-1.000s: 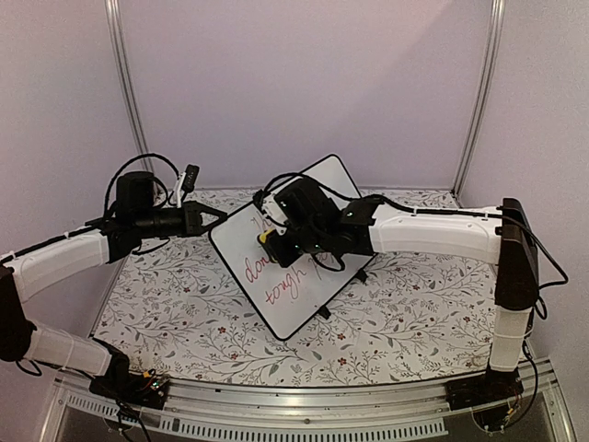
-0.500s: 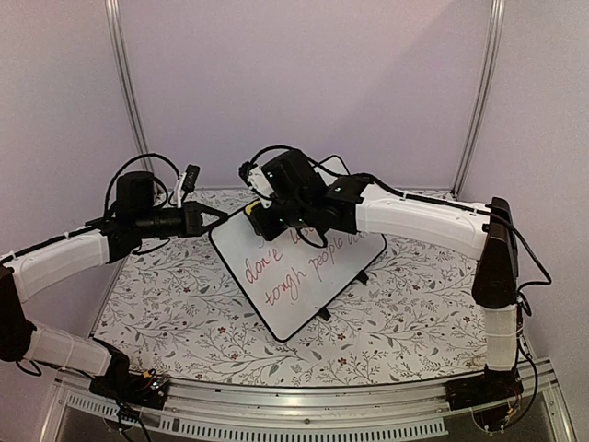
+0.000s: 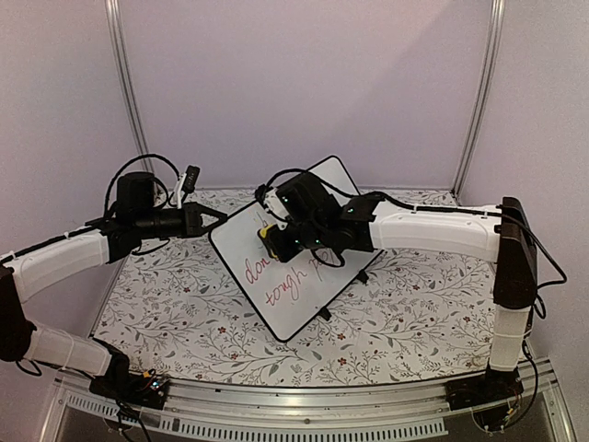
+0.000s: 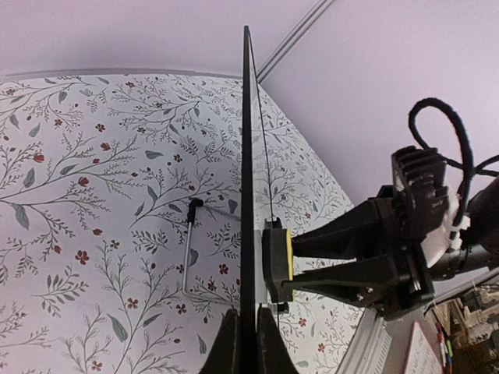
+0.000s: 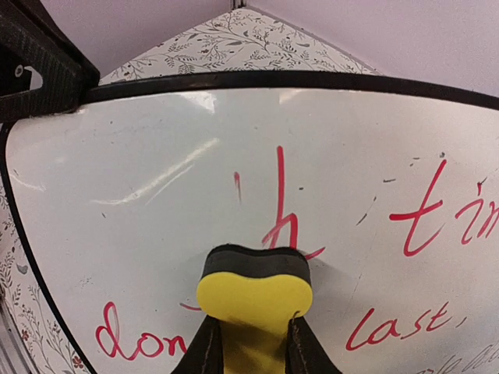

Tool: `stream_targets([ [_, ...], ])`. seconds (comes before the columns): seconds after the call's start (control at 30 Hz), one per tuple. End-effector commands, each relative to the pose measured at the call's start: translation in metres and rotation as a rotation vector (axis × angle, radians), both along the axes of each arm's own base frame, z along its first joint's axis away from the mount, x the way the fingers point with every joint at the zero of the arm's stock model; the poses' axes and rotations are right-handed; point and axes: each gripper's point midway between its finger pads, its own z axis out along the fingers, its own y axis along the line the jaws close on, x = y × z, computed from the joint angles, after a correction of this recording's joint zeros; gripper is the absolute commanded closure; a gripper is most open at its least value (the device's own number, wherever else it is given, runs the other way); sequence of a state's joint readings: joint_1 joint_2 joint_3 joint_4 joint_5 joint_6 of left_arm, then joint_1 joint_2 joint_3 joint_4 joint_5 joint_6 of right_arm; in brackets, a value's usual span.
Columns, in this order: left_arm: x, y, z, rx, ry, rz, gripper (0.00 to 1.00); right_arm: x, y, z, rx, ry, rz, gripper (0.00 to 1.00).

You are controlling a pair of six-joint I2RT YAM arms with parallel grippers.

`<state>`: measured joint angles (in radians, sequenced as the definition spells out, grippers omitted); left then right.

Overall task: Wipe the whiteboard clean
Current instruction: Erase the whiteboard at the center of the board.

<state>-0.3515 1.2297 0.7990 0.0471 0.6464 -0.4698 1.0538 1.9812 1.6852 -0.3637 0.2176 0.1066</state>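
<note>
Bases of both arms sit at the near edge of the table (image 3: 184,313), on the near side of the whiteboard (image 3: 293,308). The whiteboard stands tilted on the flowered table, with its written face turned toward the arms.

The left arm reaches forward with a bent elbow and runs level to the whiteboard's left corner. The left gripper (image 3: 217,221) is closed on the black frame there. In the left wrist view its fingers (image 4: 228,347) pinch the thin edge from both sides.

The right arm rises straight from its base, bends at the elbow and runs level across the whiteboard's right side to the middle of its face. The right gripper (image 3: 272,238) is closed on a yellow eraser (image 3: 265,233). The dark pad of the eraser is pressed flat on the whiteboard, just under a red "h" and above the red letters "don".

Half a second before, the right gripper was farther up the whiteboard, near its far left edge. Now it is lower again, about where it was one second before. The left arm and the whiteboard have not moved.

On the back side of the whiteboard a thin grey rod (image 4: 187,249) lies on the table.
</note>
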Motion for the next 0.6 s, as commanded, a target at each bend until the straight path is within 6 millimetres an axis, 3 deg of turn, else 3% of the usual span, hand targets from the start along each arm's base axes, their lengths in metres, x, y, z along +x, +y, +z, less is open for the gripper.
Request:
stream_targets([
  [0.0, -0.02, -0.017, 0.03, -0.054, -0.112, -0.121, 1.0, -0.012, -0.019, -0.047, -0.095, 0.103, -0.015, 0.77],
  [0.17, -0.02, -0.017, 0.029, -0.056, -0.106, -0.125, 1.0, -0.007, -0.008, -0.027, -0.066, 0.076, -0.007, 0.76],
  [0.43, -0.02, -0.018, 0.029, -0.059, -0.103, -0.132, 1.0, 0.025, 0.016, 0.02, -0.035, -0.026, -0.037, 0.75],
  [0.57, -0.02, -0.018, 0.028, -0.059, -0.102, -0.13, 1.0, 0.029, 0.02, 0.015, -0.048, -0.025, -0.032, 0.75],
])
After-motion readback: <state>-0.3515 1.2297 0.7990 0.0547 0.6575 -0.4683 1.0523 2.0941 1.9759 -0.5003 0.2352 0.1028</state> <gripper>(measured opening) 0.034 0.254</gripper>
